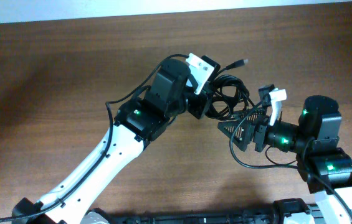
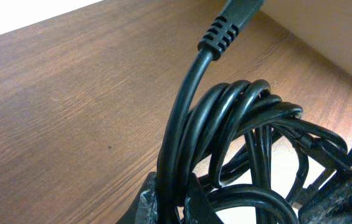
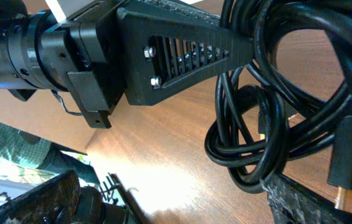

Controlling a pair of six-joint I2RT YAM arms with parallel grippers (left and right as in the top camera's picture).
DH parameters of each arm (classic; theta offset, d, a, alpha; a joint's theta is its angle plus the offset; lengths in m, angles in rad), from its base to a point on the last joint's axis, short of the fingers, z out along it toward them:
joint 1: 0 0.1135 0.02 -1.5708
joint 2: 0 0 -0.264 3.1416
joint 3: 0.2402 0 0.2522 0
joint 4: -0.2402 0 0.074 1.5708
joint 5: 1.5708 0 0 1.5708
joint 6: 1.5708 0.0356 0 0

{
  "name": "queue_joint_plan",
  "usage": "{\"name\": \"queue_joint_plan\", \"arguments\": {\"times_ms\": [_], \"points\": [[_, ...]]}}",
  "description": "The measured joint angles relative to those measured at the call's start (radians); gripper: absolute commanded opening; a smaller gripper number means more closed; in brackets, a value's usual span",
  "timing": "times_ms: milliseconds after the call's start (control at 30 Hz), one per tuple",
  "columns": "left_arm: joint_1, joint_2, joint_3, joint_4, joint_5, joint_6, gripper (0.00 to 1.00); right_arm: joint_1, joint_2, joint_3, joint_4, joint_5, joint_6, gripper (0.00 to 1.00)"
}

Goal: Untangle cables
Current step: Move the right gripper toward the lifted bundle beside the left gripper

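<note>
Nearest the robot's side of the wooden worktop (image 1: 70, 74), the right gripper (image 1: 227, 126) points left. Its fingers (image 3: 306, 202) stand spread wide and released, grasping nothing. One textured finger lies just beside the lowest loop of the cables (image 1: 230, 93) — whether they touch cannot be told. Beyond it, the left gripper (image 1: 212, 104) extends in from the left with its fingers clenched on the cables; in the left wrist view, strands pass between them. The cables form one bunch of overlapping black loops between the two grippers, near the middle of the worktop. Farthest back, a ribbed plug (image 1: 243, 62) on a free end juts out of the bunch toward the far edge.
</note>
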Motion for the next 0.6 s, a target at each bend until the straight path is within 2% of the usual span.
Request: {"name": "queue_joint_plan", "arguments": {"times_ms": [300, 600], "points": [[-0.001, -0.003, 0.0, -0.057, -0.044, 0.07, 0.0, 0.0, 0.001, 0.0, 0.002, 0.03, 0.0, 0.94], [-0.001, -0.003, 0.0, 0.003, 0.048, 0.082, 0.0, 0.0, 0.001, 0.0, -0.003, 0.072, -0.002, 0.91]]}}
